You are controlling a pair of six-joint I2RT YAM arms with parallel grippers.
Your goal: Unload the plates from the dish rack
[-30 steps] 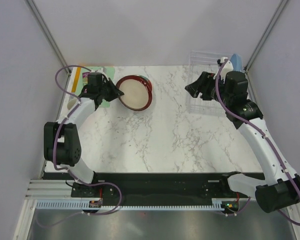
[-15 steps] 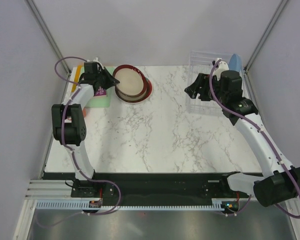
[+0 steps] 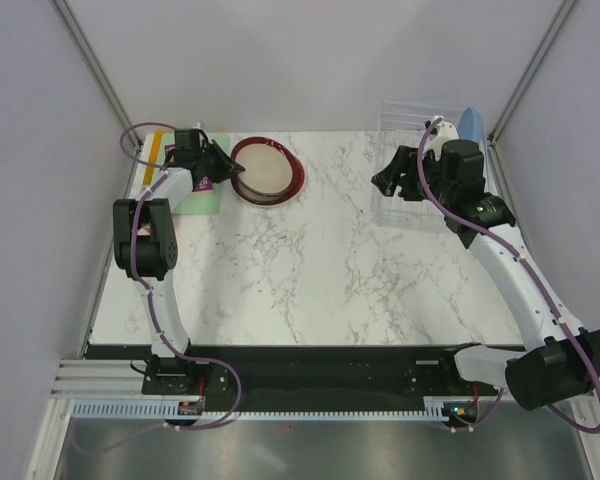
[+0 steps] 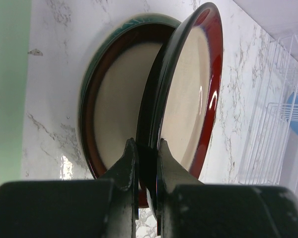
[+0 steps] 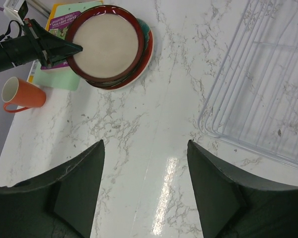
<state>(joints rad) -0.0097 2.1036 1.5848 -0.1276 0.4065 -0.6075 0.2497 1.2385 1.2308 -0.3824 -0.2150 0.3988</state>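
Note:
My left gripper (image 3: 227,171) is shut on the left rim of the dark red-rimmed plate with cream centre (image 3: 268,167). It holds this plate slightly tilted over another plate that lies flat on the table at the far left. The left wrist view shows the fingers (image 4: 129,158) pinching the held plate (image 4: 193,84) above the lower plate (image 4: 114,114), which has a teal and red rim. My right gripper (image 3: 390,180) is open and empty, hovering beside the clear dish rack (image 3: 410,160). A light blue plate (image 3: 470,122) stands at the rack's far right end.
A green and purple book (image 3: 205,197) lies left of the plates, under my left arm. An orange mug (image 5: 22,94) lies near it at the table's left edge. The rack (image 5: 268,84) fills the right of the right wrist view. Booth walls close in on both sides.
My left gripper has carried the red-rimmed plate toward the far left and tipped it flatter over the lower plate. My right arm drew slightly toward the rack, then held still.

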